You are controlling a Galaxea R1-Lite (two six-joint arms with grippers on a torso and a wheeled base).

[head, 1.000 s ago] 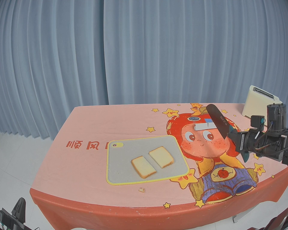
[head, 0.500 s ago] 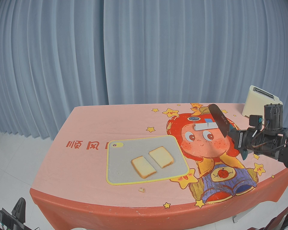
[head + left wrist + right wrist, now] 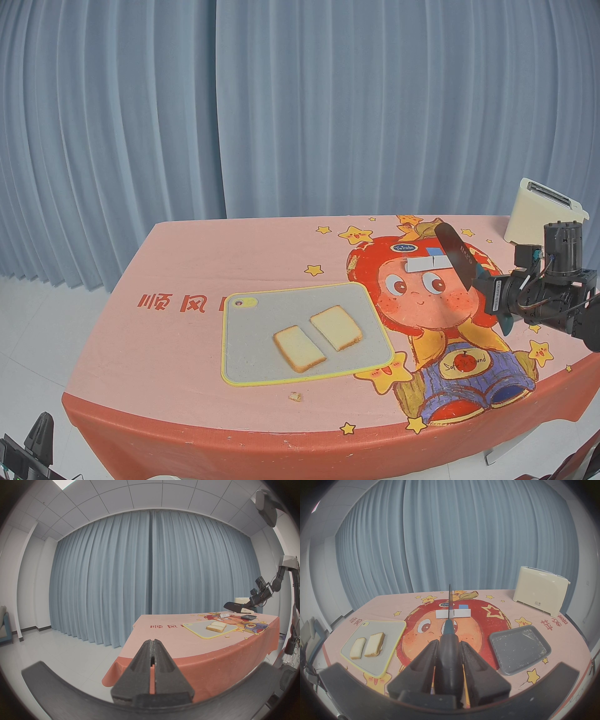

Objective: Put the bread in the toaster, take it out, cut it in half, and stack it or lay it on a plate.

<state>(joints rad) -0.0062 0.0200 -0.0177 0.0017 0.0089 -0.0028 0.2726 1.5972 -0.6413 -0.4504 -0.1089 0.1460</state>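
right gripper [image 3: 497, 295] clamped on the knife [image 3: 456, 253] handle, blade tilted up above the table [image 3: 250, 250]; left gripper [image 3: 152, 659] pressed together.

My right gripper [image 3: 449, 645] is clamped on the handle of a knife [image 3: 449, 627], whose blade points straight away from me, edge-on, above the table [image 3: 475, 598]. To one side of the blade lies a grey cutting board [image 3: 393, 636] with a yellow rim. Two bread halves [image 3: 357, 647] [image 3: 375, 643] lie side by side on it, towards its near end. On the other side sits a dark grey tray [image 3: 518, 648] flecked with pale specks. Beyond the tray, a cream toaster [image 3: 540, 589] stands near the table's far corner.
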